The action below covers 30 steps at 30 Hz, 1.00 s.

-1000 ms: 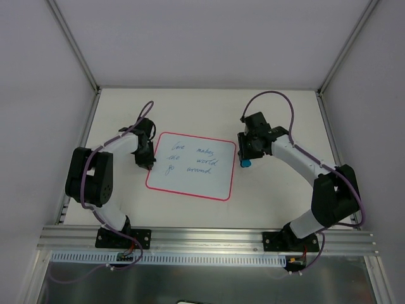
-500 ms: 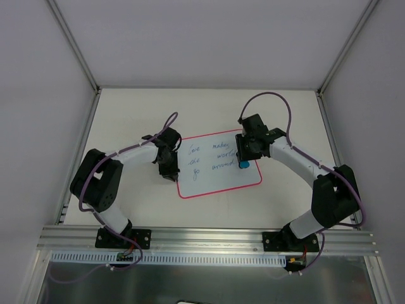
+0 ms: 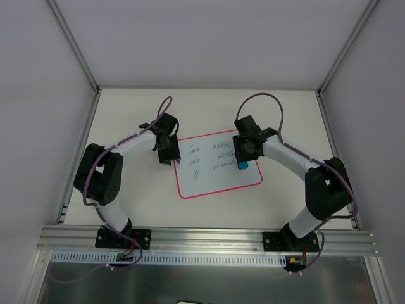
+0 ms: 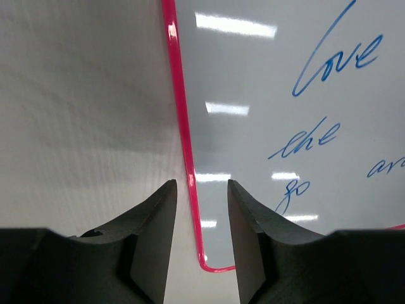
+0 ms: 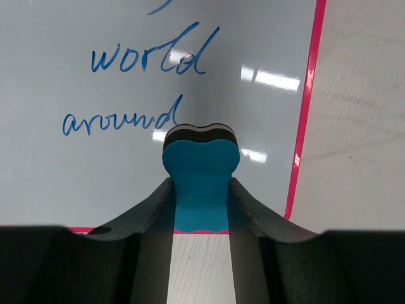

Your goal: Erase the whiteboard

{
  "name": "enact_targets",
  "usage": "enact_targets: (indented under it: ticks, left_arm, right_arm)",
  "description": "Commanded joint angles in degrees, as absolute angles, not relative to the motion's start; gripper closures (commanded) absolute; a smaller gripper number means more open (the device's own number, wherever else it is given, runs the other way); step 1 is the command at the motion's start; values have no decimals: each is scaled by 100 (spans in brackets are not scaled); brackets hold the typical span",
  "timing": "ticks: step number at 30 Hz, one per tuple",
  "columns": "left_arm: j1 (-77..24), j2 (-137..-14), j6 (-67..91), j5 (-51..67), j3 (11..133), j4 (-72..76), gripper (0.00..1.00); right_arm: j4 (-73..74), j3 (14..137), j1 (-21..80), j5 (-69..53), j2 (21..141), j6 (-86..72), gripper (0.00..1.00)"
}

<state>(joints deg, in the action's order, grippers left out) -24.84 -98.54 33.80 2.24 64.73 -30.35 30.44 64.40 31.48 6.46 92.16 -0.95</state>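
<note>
lying slightly skewed at the middle of the table, the whiteboard was set with its long axis roughly from 9 to 3 o'clock in the top view. the blue eraser was clamped in the right gripper over the board's 3 o'clock end, and the blue writing was spread toward 9 o'clock from it. the left gripper was parted narrowly astride the red rim, with nothing held. contact between eraser and board could not be judged.
</note>
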Motion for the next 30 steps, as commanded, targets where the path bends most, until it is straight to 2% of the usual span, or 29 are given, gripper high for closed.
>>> enact_targets:
  ticks: [1,5,6,12,18,25,30]
  left_arm:
    - [-2330,-10168,3129,123,6811,-3094,62]
    - [-2294,-10432,3032,167,6899,-3067,71]
    - [-2294,-10520,3032,176,6882,-3050,76]
    - [-2276,-10652,3067,272,6724,-2962,86]
    - [-2276,-10688,3085,387,6540,-2874,100]
    - [-2285,-10608,3103,562,6346,-2804,100]
    - [-2285,-10503,3138,624,6179,-2751,100]
  right_arm:
    - [2979,6829,3252,949,9368,-132,81]
    - [2979,6943,3287,1081,9640,-176,82]
    - [2979,6987,3305,1090,9694,-184,82]
    - [2997,7093,3366,1309,10089,-229,85]
    - [3041,7250,3419,1336,10432,-316,88]
    - [3664,7987,3839,1213,11188,-536,97]
    - [3779,8507,4411,801,11714,-738,99]
